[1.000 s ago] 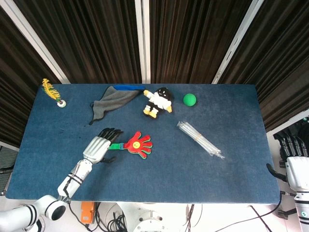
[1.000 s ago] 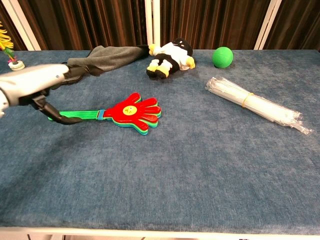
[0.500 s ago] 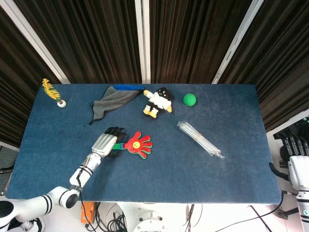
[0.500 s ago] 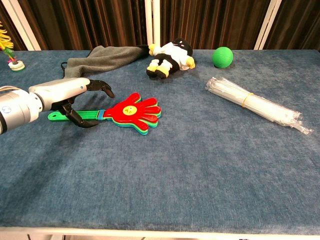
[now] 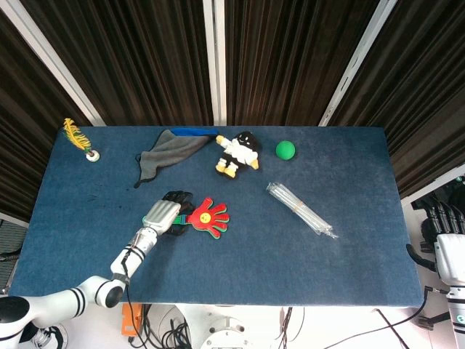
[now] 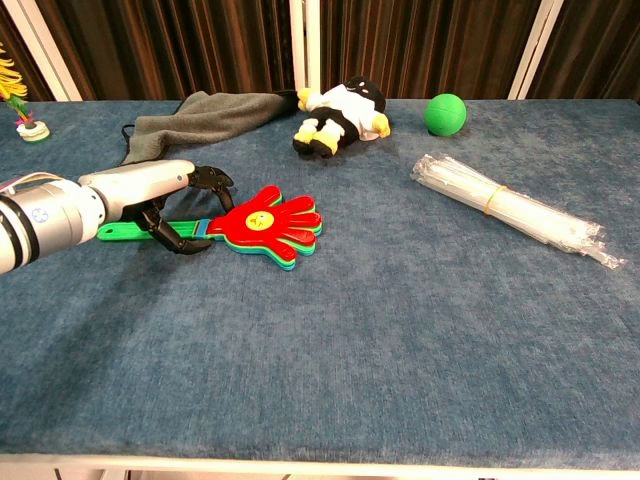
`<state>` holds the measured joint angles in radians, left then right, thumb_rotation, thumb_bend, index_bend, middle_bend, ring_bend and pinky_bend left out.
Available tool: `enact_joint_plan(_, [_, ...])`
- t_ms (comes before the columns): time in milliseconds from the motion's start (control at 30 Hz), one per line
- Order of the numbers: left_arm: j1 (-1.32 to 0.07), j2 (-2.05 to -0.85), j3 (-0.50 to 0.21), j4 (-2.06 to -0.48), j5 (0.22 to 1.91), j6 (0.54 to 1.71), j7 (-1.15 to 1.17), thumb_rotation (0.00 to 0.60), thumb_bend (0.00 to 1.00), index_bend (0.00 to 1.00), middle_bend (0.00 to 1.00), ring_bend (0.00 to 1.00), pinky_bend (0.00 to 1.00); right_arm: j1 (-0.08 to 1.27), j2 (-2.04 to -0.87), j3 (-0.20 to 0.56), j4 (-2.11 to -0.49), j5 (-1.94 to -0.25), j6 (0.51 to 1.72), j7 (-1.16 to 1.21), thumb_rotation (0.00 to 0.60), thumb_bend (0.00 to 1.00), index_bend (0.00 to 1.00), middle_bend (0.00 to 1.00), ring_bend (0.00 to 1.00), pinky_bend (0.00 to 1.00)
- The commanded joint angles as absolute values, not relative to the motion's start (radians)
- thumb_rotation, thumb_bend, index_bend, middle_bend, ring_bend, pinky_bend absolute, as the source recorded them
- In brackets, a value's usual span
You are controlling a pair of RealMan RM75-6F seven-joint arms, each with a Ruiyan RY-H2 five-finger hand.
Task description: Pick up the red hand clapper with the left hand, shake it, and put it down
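- Left hand (image 6: 165, 195) arches over the clapper (image 6: 262, 226)'s green handle, fingers curling around it, not visibly clamped.
- Clapper lies flat on the bench (image 6: 400, 330).
- Right hand (image 5: 445, 222) hangs beside the bench; its grip is unclear.

Glossy plastic clapper (image 6: 265, 223) — matt cloth table (image 6: 400, 340).

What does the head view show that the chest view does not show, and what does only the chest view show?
Only the head view shows the right hand, off the table's right edge, and the blue item behind the grey cloth. Only the chest view shows, from the side, the left hand with fingers curled over the green handle. Both show the red hand clapper, plush toy, green ball and bundle of clear straws.
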<state>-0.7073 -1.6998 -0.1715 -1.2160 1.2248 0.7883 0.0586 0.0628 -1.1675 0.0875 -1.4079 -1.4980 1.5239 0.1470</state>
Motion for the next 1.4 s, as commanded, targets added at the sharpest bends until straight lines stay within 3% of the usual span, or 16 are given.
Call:
enact_joint_plan(33, [-0.711,-1.699,-0.170,-1.221,1.214,0.786,0.069,0.600,0.37,0.38,0.07,0.00,0.07,0.064,-1.169,0.088,-1.404,-1.496,1.521,0.149,0.600,0.17,0.00,0.00,0.00,0.00])
enact_joint_plan(367, [-0.706,-1.718,-0.167,-1.223,1.224,0.853,0.091,0.600,0.41,0.63,0.18,0.01,0.13,0.065,-1.170,0.088,-1.400,-1.494,1.515,0.154,0.600,0.17,0.00,0.00,0.00,0.00])
enact_joint_plan(533, [-0.688,-1.736,-0.185,-1.224,1.225,0.916,0.061,0.600,0.41,0.69,0.38,0.20,0.42,0.066,-1.170,0.087,-1.399,-1.495,1.510,0.158,0.600,0.17,0.00,0.00,0.00,0.00])
enact_joint_plan(700, [-0.680,-1.738,-0.189,-1.213,1.241,0.942,0.024,0.600,0.41,0.70,0.54,0.41,0.61,0.069,-1.167,0.084,-1.403,-1.498,1.503,0.157,0.600,0.17,0.00,0.00,0.00,0.00])
enact_joint_plan(767, [-0.680,-1.740,-0.185,-1.203,1.254,0.954,0.025,0.600,0.41,0.70,0.62,0.51,0.74,0.069,-1.166,0.084,-1.404,-1.498,1.505,0.157,0.600,0.17,0.00,0.00,0.00,0.00])
enact_joint_plan(867, [-0.680,-1.741,-0.177,-1.189,1.267,0.965,0.036,0.600,0.41,0.68,0.73,0.71,0.91,0.069,-1.166,0.085,-1.405,-1.500,1.508,0.159,0.600,0.17,0.00,0.00,0.00,0.00])
enact_joint_plan(933, [-0.679,-1.739,-0.176,-1.189,1.269,0.966,0.032,0.600,0.41,0.68,0.78,0.80,0.97,0.069,-1.166,0.085,-1.406,-1.500,1.508,0.159,0.600,0.17,0.00,0.00,0.00,0.00])
enact_joint_plan(1133, [-0.678,-1.730,-0.173,-1.190,1.273,0.969,0.035,0.600,0.40,0.64,0.90,0.93,1.00,0.069,-1.165,0.085,-1.410,-1.500,1.507,0.155,0.600,0.17,0.00,0.00,0.00,0.00])
enact_joint_plan(1400, [-0.682,-1.711,-0.148,-1.171,1.327,0.978,0.001,0.600,0.21,0.31,0.97,0.97,1.00,0.068,-1.162,0.084,-1.415,-1.499,1.507,0.147,0.600,0.17,0.00,0.00,0.00,0.00])
